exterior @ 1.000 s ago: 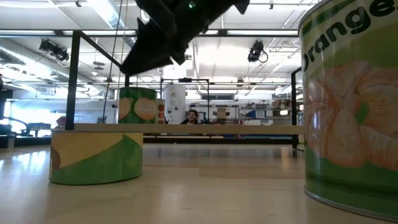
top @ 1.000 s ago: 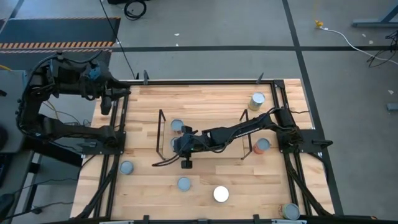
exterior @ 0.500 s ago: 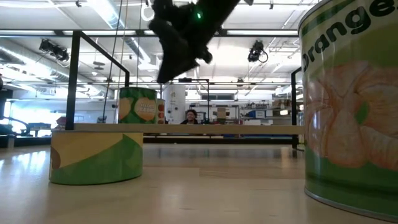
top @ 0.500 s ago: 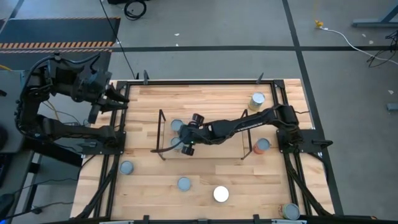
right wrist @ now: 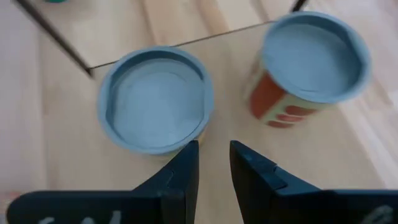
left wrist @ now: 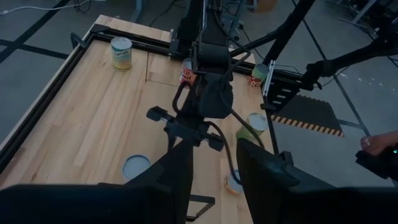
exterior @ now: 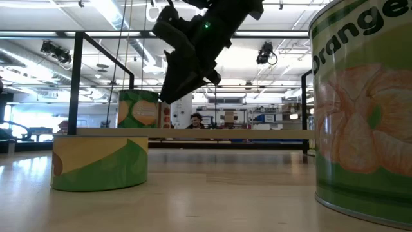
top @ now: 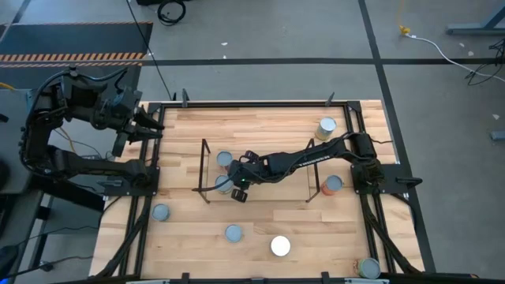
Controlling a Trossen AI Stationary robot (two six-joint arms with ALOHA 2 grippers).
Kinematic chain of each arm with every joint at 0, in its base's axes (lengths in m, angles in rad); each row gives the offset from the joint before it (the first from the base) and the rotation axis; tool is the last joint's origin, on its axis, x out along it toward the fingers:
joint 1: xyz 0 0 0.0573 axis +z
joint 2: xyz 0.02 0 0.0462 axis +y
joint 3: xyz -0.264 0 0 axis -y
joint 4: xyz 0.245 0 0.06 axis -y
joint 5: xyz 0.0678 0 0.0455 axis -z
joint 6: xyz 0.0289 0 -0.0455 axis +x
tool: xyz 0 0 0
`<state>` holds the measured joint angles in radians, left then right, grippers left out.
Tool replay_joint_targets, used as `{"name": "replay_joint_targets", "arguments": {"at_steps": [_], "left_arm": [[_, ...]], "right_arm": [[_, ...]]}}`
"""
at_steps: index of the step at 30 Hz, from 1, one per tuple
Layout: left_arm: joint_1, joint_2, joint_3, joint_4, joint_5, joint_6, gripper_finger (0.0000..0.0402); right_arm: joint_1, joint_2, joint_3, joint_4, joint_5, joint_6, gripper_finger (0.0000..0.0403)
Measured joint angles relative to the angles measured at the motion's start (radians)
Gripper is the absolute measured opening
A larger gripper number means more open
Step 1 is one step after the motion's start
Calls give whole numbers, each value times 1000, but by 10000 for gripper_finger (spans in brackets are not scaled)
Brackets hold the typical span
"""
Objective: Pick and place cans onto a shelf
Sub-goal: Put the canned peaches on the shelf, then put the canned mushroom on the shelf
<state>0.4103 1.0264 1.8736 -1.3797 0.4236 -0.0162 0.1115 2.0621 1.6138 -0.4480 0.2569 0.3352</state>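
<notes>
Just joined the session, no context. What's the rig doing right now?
The right gripper is stretched over the low black wire shelf, hanging above two short metal cans with round grey-blue tops that stand at the shelf's left end. It holds nothing and its fingers stand slightly apart. The left gripper waits at the table's far-left corner. Six more cans are off the shelf on the wooden table, including a white-topped can near the front edge.
</notes>
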Motion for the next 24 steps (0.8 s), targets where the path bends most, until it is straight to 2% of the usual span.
{"name": "replay_joint_targets", "arguments": {"at_steps": [4,9,14,17,20,24], "left_arm": [[0,0,0,0,0,0,128],[0,0,0,0,0,0,128],[0,0,0,18,0,2,128],[0,0,0,46,0,2,128],[0,0,0,64,0,2,128],[0,0,0,87,0,1,128]], "right_arm": [[0,0,0,15,-33,-45,96],[0,0,0,10,-24,-48,96],[7,-26,26,-75,-16,-65,96],[44,-67,48,-74,-41,-142,96],[106,-89,53,-12,-129,-245,96],[195,-82,53,60,-155,-263,104]]}}
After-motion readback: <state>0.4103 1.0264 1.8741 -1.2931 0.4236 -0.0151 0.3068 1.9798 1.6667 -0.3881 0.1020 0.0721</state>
